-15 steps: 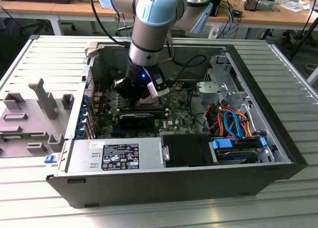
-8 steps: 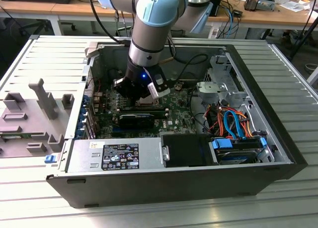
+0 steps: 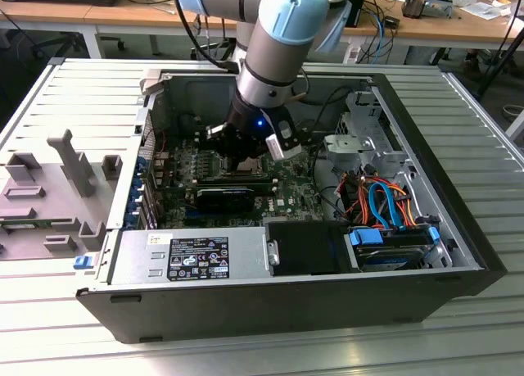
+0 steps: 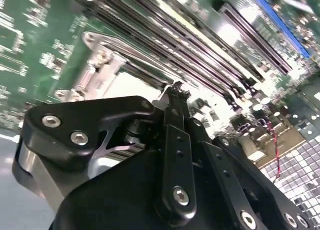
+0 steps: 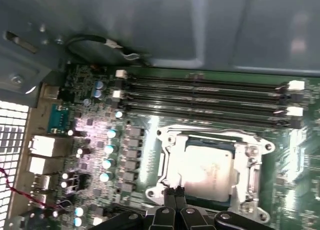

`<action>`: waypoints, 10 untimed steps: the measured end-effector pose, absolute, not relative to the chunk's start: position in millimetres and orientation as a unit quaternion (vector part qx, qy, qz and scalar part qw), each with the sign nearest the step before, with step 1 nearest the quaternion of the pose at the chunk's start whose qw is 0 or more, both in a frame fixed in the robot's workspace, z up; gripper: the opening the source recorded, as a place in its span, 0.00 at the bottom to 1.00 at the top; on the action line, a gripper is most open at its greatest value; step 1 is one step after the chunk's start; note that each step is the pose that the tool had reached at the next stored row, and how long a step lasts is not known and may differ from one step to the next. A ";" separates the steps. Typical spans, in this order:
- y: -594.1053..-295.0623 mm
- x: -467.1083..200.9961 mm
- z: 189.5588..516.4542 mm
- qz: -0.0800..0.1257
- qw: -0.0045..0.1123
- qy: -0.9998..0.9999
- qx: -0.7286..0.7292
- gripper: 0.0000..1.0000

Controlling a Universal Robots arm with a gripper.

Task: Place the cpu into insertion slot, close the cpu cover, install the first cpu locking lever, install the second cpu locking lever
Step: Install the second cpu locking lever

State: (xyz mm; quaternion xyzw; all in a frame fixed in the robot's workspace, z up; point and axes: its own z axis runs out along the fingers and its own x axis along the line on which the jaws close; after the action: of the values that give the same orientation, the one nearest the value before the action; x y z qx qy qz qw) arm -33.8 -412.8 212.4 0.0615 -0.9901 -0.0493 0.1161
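Observation:
The cpu (image 5: pixel 207 167), a dull silver square, lies flat in the insertion slot (image 5: pixel 210 141) on the green motherboard. The cpu cover (image 5: pixel 172 162), a silver frame, lies down around the chip and also shows in the second wrist view (image 4: pixel 107 64). My gripper (image 5: pixel 175 192) has its black fingertips pressed together at the cover's edge, beside the chip. I cannot tell whether a lever is between them. In the second wrist view the gripper (image 4: pixel 176 89) points down at the socket. In the exterior view the gripper (image 3: pixel 237 159) reaches deep into the open computer case.
Long black memory slots (image 5: pixel 200 97) run alongside the socket, toward the grey case wall (image 5: pixel 175 24). A black heatsink block (image 3: pixel 225 197), the power supply (image 3: pixel 188 257), orange and blue cables (image 3: pixel 377 200) and a drive bay (image 3: pixel 393 245) crowd the case. Grey fixtures (image 3: pixel 57 188) stand at the exterior view's left.

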 end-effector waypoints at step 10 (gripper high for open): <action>-412.8 -20.8 226.5 -0.051 0.121 -0.989 0.061 0.11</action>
State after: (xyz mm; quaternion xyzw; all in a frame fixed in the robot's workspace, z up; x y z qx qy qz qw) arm -20.8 -412.8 226.5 0.0613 -0.9895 -0.0507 0.1209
